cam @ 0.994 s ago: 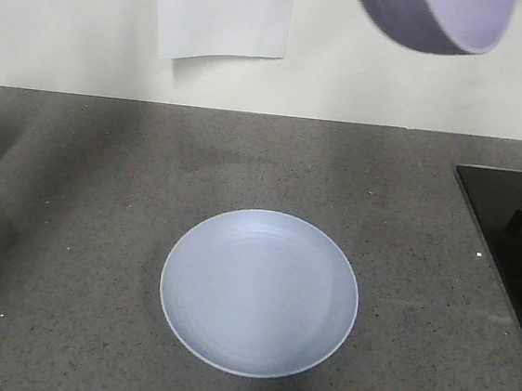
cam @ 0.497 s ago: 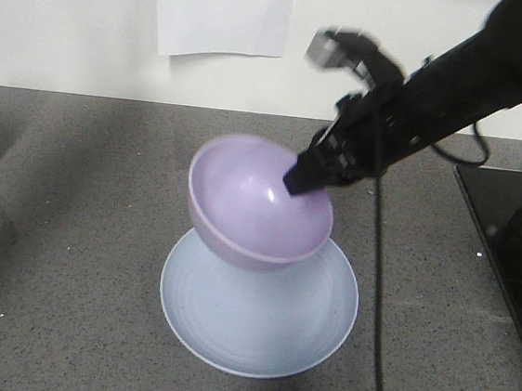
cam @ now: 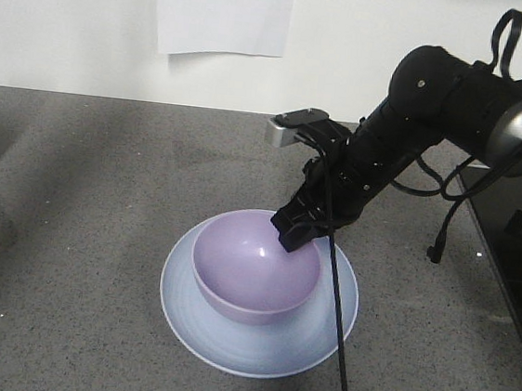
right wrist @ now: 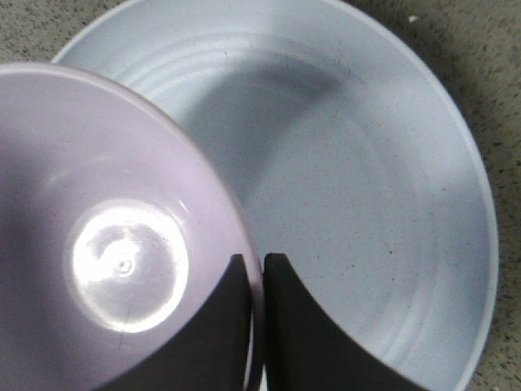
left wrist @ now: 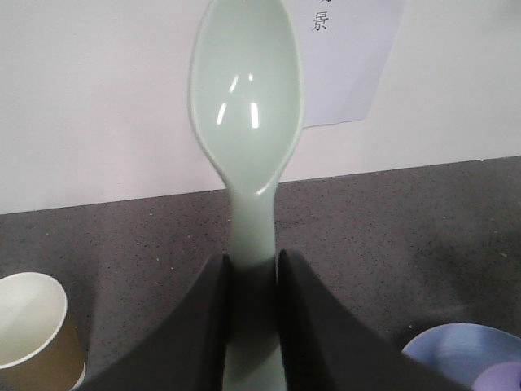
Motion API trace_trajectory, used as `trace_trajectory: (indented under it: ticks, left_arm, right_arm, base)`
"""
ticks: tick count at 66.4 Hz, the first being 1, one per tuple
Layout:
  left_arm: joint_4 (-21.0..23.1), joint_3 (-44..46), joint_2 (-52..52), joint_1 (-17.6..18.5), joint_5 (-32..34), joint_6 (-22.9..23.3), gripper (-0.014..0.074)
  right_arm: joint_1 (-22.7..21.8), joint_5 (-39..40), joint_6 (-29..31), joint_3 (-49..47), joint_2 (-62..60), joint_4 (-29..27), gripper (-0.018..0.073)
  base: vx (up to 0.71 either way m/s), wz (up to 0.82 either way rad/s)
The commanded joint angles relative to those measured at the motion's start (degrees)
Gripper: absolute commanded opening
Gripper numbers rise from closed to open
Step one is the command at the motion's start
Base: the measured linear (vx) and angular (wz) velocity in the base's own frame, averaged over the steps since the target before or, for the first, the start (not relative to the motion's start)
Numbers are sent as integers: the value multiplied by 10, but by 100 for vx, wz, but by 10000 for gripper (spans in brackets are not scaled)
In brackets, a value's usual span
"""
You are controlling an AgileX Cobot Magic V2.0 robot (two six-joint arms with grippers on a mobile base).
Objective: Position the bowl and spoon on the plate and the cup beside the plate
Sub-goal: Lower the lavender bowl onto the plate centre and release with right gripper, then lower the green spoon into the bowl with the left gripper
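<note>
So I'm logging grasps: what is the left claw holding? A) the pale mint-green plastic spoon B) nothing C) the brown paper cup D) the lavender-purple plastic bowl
A: in the left wrist view the left claw has both fingers closed on the handle of the pale mint-green plastic spoon, scoop pointing up.

Lavender bowl upright on plate — spoon aloft
</note>
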State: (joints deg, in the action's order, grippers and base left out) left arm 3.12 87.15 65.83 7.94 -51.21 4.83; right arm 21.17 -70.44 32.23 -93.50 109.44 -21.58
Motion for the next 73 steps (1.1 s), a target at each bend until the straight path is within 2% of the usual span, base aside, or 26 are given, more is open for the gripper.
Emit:
trace_trajectory:
  ticks: [1,12,30,40,48,62,73]
  left_arm:
    - [6,15,-11,0,39,0,-6]
    - [6,15,-11,0,40,0,-6]
    - [6,15,-11,0,40,0,-6]
    - [6,15,-11,0,40,0,-6]
    - [6,15,-11,0,40,0,-6]
    - [7,15,-11,0,37,0,-6]
    - [40,15,-10,0,16,-4,-6]
  right_arm:
    - [-1,-21,-2,-17,-22,-13,57]
    - [-1,-21,-2,-17,-22,-13,141]
    - [-1,-9,-4,-17,-22,-12,342]
    - [-1,19,-16,-20,-34,-10,402]
    - [-1,26,-31,-54,-53,15,407]
    - [-2,22,-62,-172,-107,85,400]
    - [-3,30,-115,-240,-175,156,302]
  base:
    - [0,0]
    - [0,0]
    - [0,0]
    - [0,0]
    - [0,0]
    - [0,0]
    - [0,0]
